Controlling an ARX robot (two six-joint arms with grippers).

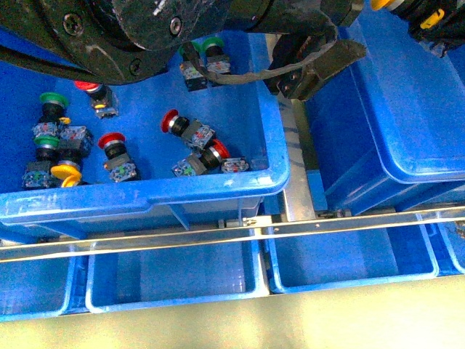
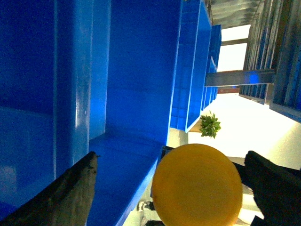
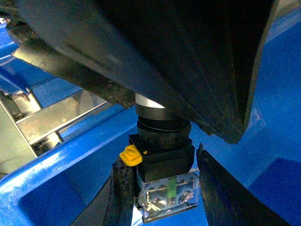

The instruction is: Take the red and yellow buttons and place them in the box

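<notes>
Right gripper [image 3: 160,162] was shut tight on a button [image 3: 164,141], w/ one finger on each side of its see-through block end. The button's long way ran along the fingers: block end near the wrist, then the black body, then a silver ring. Its cap was hidden behind a big dark arm part, so the right wrist view didn't show the colour.

Left gripper [image 2: 169,157] had its fingers wide apart. A yellow cap [image 2: 197,186] sat btwn them, close to one finger & w/ a clear gap to the other, so it didn't look squeezed. Prob it was the cap of that same button, but that's a guess.

In the front view the yellow cap peeked in at the far edge, over the far part of the box [image 1: 418,174] on the right. Blue plastic lay under the button in the right wrist view too. So the button was prob up above the box, not in it yet.

The right arm had the button, so letting go would be its job, & the left gripper by the cap end would need to keep out of the way.

The big bin [image 1: 145,200] on the left had more to fetch: red buttons [image 1: 169,120] & a yellow button [image 1: 65,174]. The green buttons [image 1: 52,98] should stay put.
</notes>
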